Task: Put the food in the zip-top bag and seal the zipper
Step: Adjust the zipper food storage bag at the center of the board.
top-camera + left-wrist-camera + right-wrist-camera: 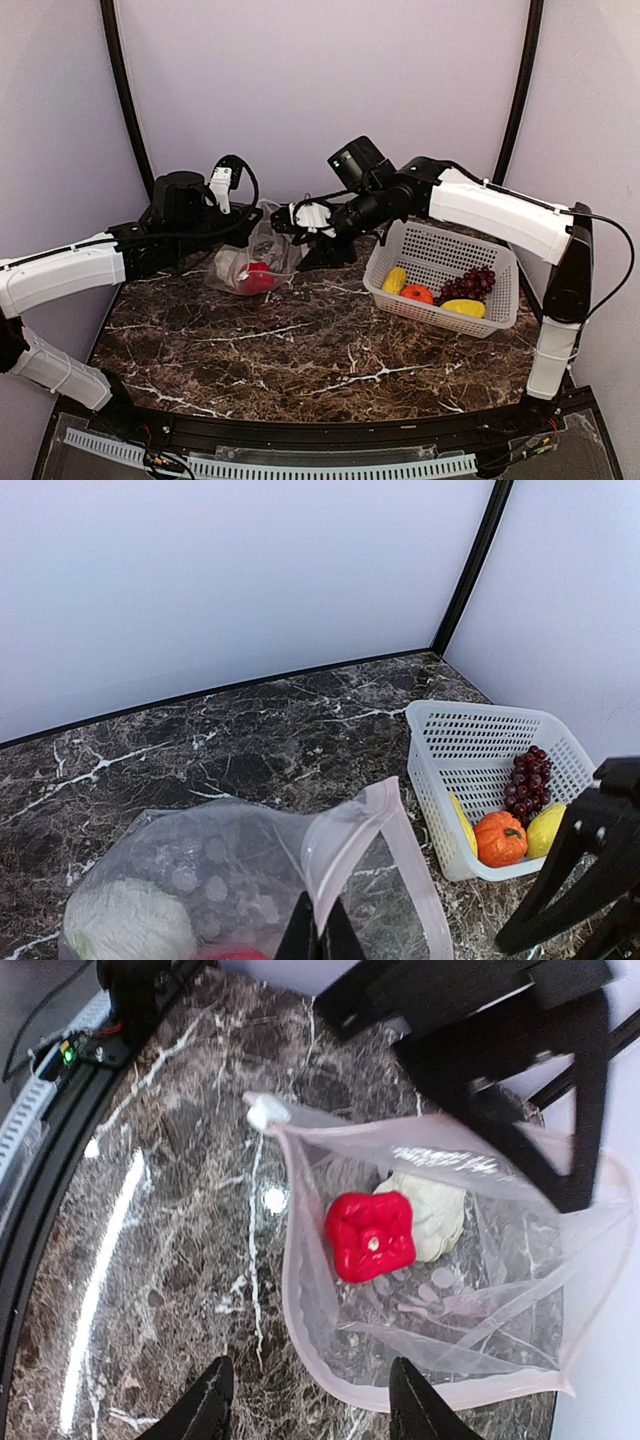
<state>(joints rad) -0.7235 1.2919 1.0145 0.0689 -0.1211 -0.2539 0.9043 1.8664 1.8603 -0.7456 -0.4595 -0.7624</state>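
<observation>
- Two pieces of the food lie inside the zip-top bag [480, 1290]. The red pepper [370, 1237] is at the centre of the right wrist view, and the white-green cabbage [432, 1210] touches it on the right.
- The bag rests on the marble table [300, 350], left of centre in the top view. Its mouth gapes wide, and the pinkish zipper [288, 1290] forms the rim.
- The left gripper [320, 935], at the bottom edge of its own wrist view, is pinched tight on the bag's rim and holds that edge raised.
- The right gripper [310, 1410] hangs over the lower rim of the mouth with its jaws spread, grasping nothing.
- Four pieces lie in the white basket [440, 245] at the right of the top view:
  - the dark grapes [470, 283]
  - the orange-red round piece [417, 294]
  - one yellow piece [395, 280] at the left end
  - a second yellow piece [463, 307] toward the lower right
</observation>
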